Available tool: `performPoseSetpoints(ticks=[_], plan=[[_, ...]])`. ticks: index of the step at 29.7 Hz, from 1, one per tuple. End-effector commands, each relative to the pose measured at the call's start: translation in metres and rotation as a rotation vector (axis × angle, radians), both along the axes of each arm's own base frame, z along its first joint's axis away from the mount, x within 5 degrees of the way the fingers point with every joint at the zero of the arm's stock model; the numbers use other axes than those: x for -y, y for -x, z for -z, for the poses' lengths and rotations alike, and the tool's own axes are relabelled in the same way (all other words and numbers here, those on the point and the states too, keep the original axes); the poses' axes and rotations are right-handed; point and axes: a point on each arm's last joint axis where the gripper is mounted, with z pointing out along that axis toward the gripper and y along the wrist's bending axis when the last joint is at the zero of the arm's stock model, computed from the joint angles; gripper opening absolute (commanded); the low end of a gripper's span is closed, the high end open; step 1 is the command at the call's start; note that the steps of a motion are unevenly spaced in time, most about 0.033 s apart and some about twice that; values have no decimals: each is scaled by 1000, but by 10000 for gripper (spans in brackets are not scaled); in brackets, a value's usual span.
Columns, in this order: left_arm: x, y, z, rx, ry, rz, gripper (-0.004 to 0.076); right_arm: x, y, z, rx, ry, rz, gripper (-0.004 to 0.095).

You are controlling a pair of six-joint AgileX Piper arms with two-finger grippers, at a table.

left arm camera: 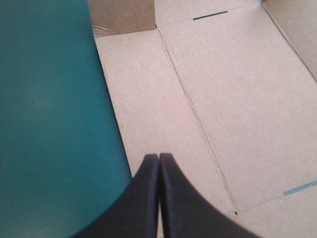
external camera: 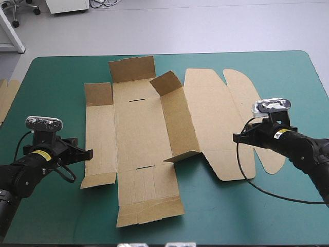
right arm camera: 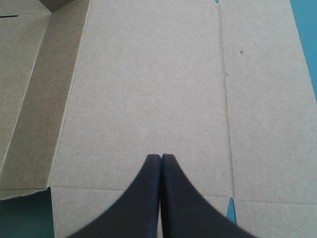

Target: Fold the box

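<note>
While the box [external camera: 139,134] lies on the teal-green cover [external camera: 56,77], left fingers [left arm camera: 143,198] and right fingers [right arm camera: 143,198] stand closed, empty.

A robotics lab, by the look of it: a teal-green covered table [external camera: 56,77] on a plain grey floor [external camera: 205,25], with a wheeled chair base [external camera: 23,11], a white cabinet [external camera: 67,5] and loose cables [external camera: 105,3] at the upper left.

Your box [external camera: 139,134] lies spread at the middle of the bench [external camera: 61,77], one wall standing right of its base. Your left hand [external camera: 88,153] sits at the box's left edge and your right hand [external camera: 236,138] over its right part. More board [external camera: 6,98] lies at the bench's left edge.
</note>
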Motion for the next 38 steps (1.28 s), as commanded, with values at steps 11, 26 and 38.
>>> performPoseSetpoints(ticks=[11, 26, 38], plan=[[1, -2, -14, 93, 28, -5, -11, 2, -1, -20, 102, -21, 16, -19], [1, -2, -14, 94, 25, -4, -11, 2, -1, -20, 102, -21, 16, -19], [-6, -6, -16, 108, 66, -77, -11, 2, -1, -20, 102, -21, 16, -19]])
